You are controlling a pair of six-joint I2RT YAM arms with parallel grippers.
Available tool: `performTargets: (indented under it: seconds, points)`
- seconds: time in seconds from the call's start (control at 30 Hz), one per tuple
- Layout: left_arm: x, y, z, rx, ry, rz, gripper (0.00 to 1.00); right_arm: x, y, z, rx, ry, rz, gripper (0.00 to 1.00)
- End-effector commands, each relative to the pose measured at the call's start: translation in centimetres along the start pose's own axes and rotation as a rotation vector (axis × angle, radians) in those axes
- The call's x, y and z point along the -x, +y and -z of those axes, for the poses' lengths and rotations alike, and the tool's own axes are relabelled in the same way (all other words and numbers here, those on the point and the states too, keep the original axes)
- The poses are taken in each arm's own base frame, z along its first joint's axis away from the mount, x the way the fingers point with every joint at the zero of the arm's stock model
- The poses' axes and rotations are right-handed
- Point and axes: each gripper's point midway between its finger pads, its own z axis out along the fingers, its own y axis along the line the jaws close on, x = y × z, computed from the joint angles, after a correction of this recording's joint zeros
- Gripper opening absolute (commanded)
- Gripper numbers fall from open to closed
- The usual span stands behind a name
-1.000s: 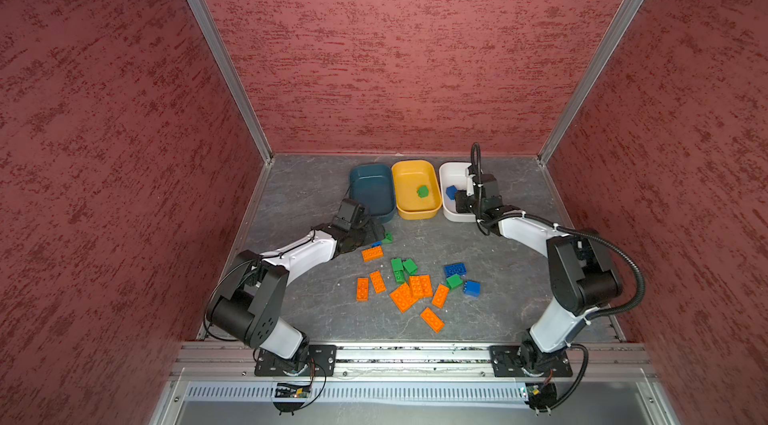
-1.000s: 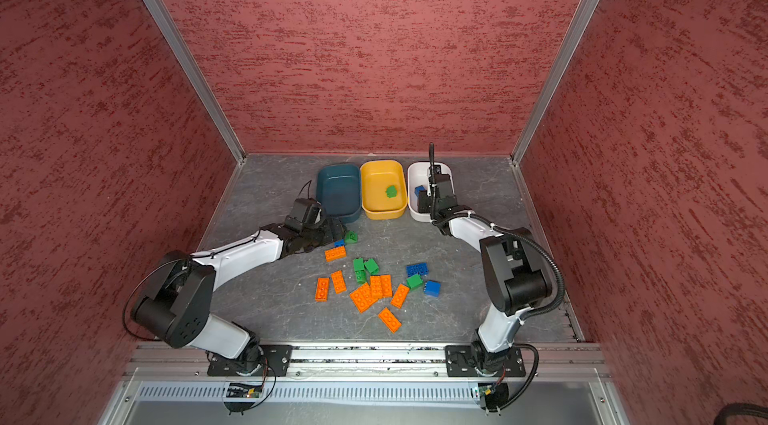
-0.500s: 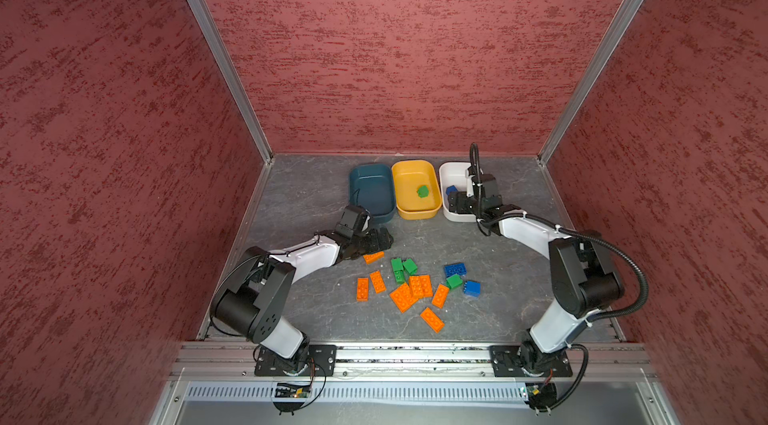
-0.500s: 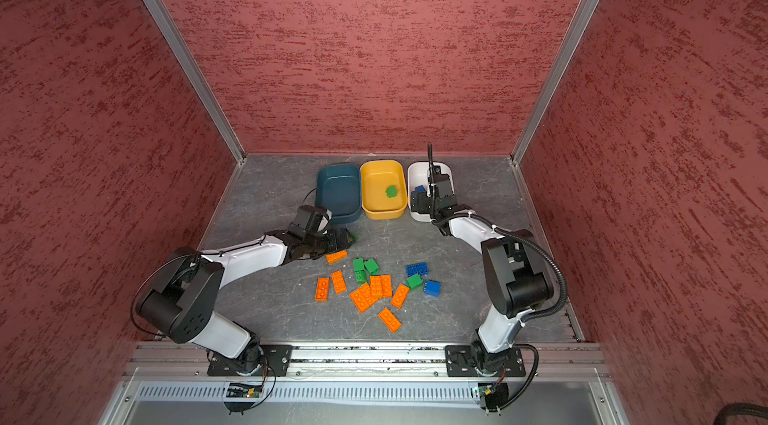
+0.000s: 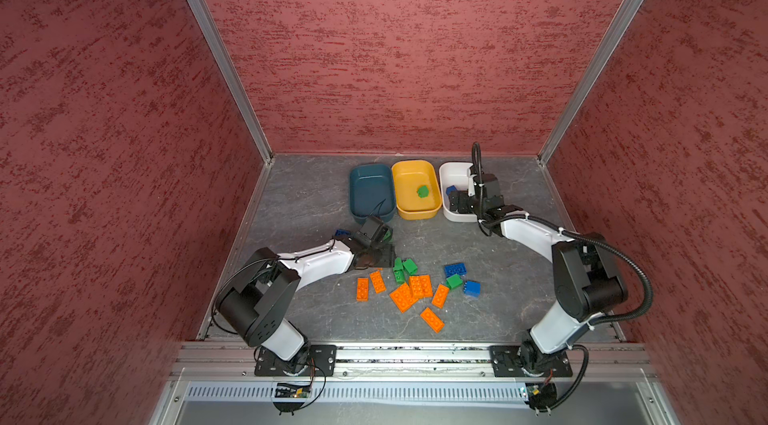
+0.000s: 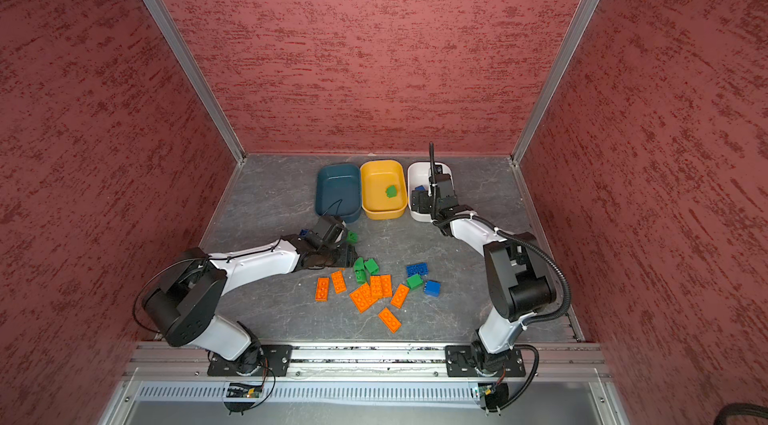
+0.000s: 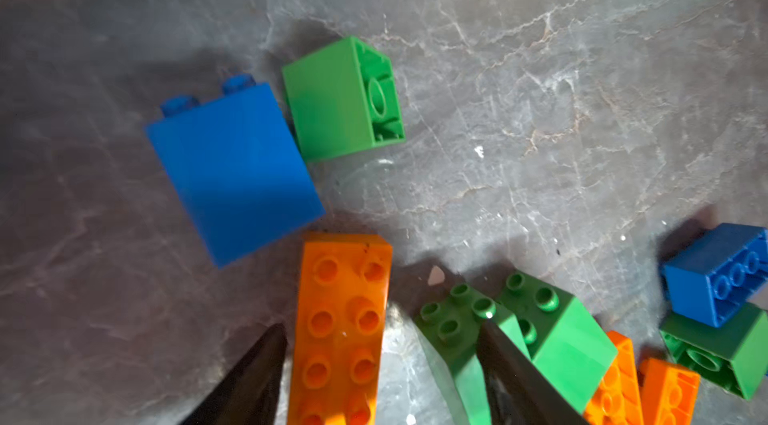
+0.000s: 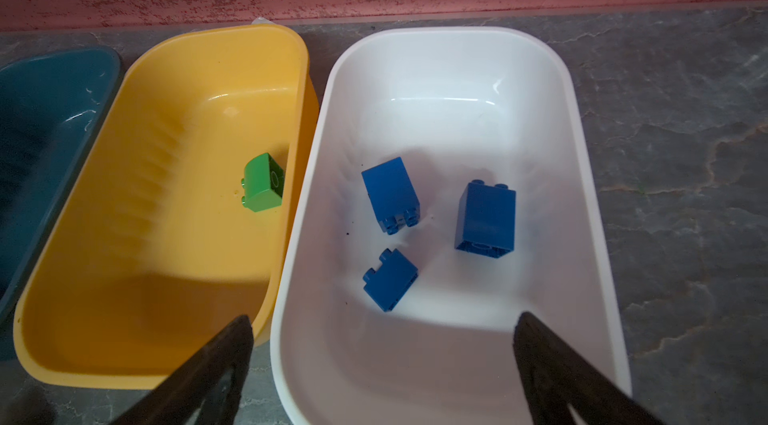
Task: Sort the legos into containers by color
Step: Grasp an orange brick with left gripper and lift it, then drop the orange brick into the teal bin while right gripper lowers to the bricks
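Note:
My left gripper (image 7: 380, 327) is low over the floor, open, straddling an orange plate (image 7: 340, 319). One finger is next to the plate's edge; the other finger (image 7: 498, 356) lies over a green block (image 7: 453, 315). In both top views this gripper (image 5: 380, 256) (image 6: 347, 254) sits at the back edge of the lego pile (image 5: 409, 290). My right gripper (image 8: 384, 317) (image 5: 457, 202) hangs open and empty over the white tub (image 8: 436, 69), which holds three blue blocks (image 8: 390, 194). The yellow tub (image 8: 187, 152) holds one green block (image 8: 263, 188). The teal tub (image 5: 370, 190) looks empty.
A blue block (image 7: 235, 173) and a green block (image 7: 340, 98) lie on their sides just past the orange plate. Several orange plates (image 6: 368, 294), green blocks (image 5: 405, 267) and blue blocks (image 5: 455, 269) are scattered mid-floor. Red walls enclose the grey floor (image 5: 316, 194).
My left gripper swung from beside the teal tub forward to the pile's edge, and its jaws narrowed around the orange plate. The right jaws opened over the white tub; that arm barely moved.

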Motion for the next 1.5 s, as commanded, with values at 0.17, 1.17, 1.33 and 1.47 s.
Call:
performTargets:
  seconds: [0.17,1.17,1.33,1.47]
  points:
    - [-1.2,2.3,-1.3,0.119,0.038,0.016,0.58,0.6,-0.4,0.9,-0.023,-0.035,0.003,0.99]
    - [3.0,1.1,3.1,0.357,-0.126,-0.129,0.23,-1.7,3.5,5.9,0.194,0.0,-0.098,0.99]
    - [7.6,0.4,6.0,0.284,-0.28,-0.01,0.23,-4.7,9.0,7.0,0.318,0.076,0.044,0.99]
    - [11.9,1.3,7.0,0.193,-0.39,0.135,0.26,-7.6,12.7,7.2,0.42,0.127,0.162,0.99]
